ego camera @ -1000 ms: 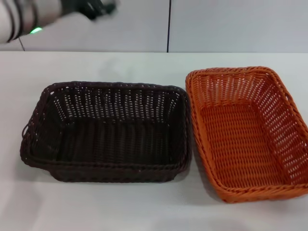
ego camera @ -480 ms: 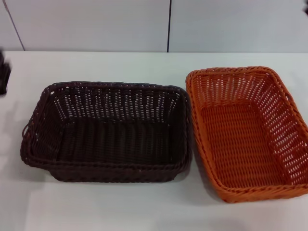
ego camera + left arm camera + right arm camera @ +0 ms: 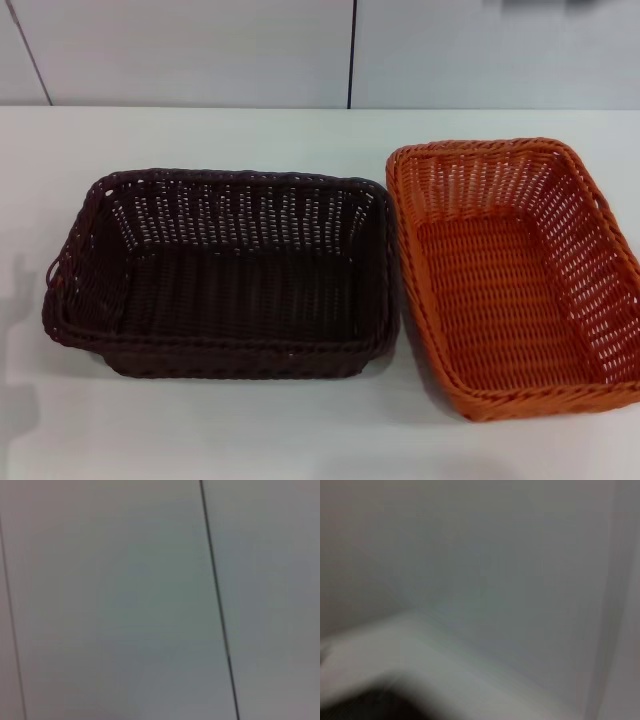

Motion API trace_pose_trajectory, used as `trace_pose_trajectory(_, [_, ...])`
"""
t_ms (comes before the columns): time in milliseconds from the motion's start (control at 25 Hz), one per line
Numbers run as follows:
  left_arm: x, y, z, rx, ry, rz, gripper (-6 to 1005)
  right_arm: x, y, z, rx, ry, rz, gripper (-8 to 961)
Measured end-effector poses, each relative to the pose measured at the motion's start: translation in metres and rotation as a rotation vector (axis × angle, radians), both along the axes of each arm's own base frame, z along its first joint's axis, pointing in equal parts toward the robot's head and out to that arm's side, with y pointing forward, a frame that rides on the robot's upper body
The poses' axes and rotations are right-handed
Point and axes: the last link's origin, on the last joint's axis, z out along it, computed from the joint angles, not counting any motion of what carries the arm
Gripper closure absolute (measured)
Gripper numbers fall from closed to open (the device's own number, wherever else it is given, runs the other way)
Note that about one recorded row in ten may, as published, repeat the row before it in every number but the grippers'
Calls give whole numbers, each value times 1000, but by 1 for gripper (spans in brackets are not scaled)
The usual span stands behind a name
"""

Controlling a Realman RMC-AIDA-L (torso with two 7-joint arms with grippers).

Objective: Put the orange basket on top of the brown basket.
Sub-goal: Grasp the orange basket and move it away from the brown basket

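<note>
The brown basket (image 3: pixel 225 275) stands on the white table (image 3: pixel 200 135) at centre left in the head view, empty. The orange basket (image 3: pixel 515 275) stands right beside it on the right, empty, its near right corner cut by the view's edge. The two rims are close at the middle, and I cannot tell whether they touch. The left gripper shows in no view, the right one only as a dark blur at the top right edge of the head view. The left wrist view holds only a grey wall with dark seams. The right wrist view holds a grey wall and a pale edge.
A grey panelled wall (image 3: pixel 200 50) with a dark vertical seam (image 3: pixel 351 50) rises behind the table's far edge. Bare table (image 3: pixel 250 430) lies in front of the baskets and to the left of the brown basket.
The left arm, at the upper left a second ago, dropped to the left edge and has now left the head view. The baskets have not moved.
</note>
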Motion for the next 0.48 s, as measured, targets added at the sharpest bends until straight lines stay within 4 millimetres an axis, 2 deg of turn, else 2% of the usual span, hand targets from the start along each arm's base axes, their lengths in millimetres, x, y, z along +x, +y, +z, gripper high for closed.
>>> trace_pose_trajectory(160, [-5, 1, 0, 1, -19, 27, 233, 18, -40, -27, -399, -202, -21, 137])
trace_pose_trajectory(280, [-6, 2, -2, -9, -26, 26, 234, 45, -61, -47, -591, -354, -103, 137])
trace_pose_trajectory(480, [-6, 6, -3, -14, -40, 30, 234, 64, -71, -63, -696, -465, -190, 137])
